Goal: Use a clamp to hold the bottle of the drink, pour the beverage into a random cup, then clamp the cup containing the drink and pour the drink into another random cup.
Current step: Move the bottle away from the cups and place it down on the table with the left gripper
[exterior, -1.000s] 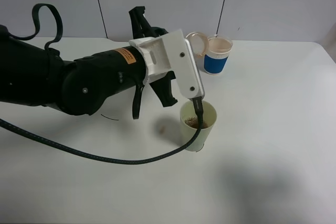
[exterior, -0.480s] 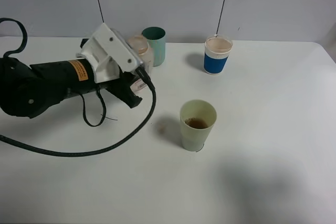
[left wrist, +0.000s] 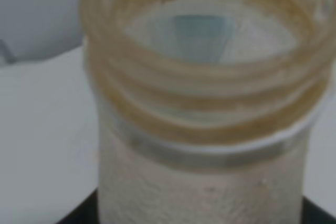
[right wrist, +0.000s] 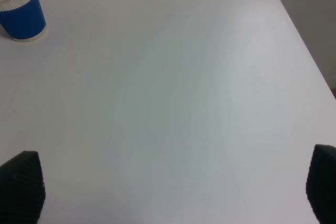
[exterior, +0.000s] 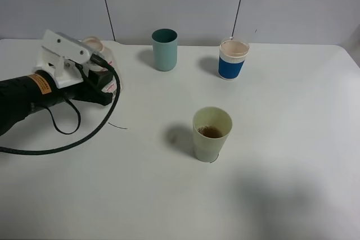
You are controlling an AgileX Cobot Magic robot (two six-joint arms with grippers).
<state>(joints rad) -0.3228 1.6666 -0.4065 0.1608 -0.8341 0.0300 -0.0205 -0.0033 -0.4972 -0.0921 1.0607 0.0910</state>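
The small clear plastic bottle [exterior: 107, 55] with the white, pink-printed label is seen at the left of the white table [exterior: 281, 139]. It is clenched in the left gripper [exterior: 101, 80] at the end of the black-wrapped arm. The jaws are closed on its body, with its wide neck pointing upward. Whether its base is set on the table cannot be told.

In the left wrist view the frame is filled by the bottle [left wrist: 205, 129]. Its threaded neck is shown blurred and very close, tinged brown around the rim.

Now to the middle of the table: the pale yellow-green tapered plastic cup [exterior: 212, 134] is found standing upright, well apart from the bottle. A little dark brown liquid [exterior: 210, 131] is visible at its bottom. It is touched by nothing.

At the back, the teal straight-sided cup [exterior: 165, 49] is seen upright. To its right, the short cup with the blue lower body and white ribbed band [exterior: 233, 59] is placed near the far edge. The two are separated by a clear gap.

The right gripper [right wrist: 173, 187] is caught only by its own camera. It is released, with its two dark fingertips spread wide over bare table and nothing between them. The blue-and-white cup [right wrist: 20, 9] is picked up in a corner of that view, well away from the fingertips.
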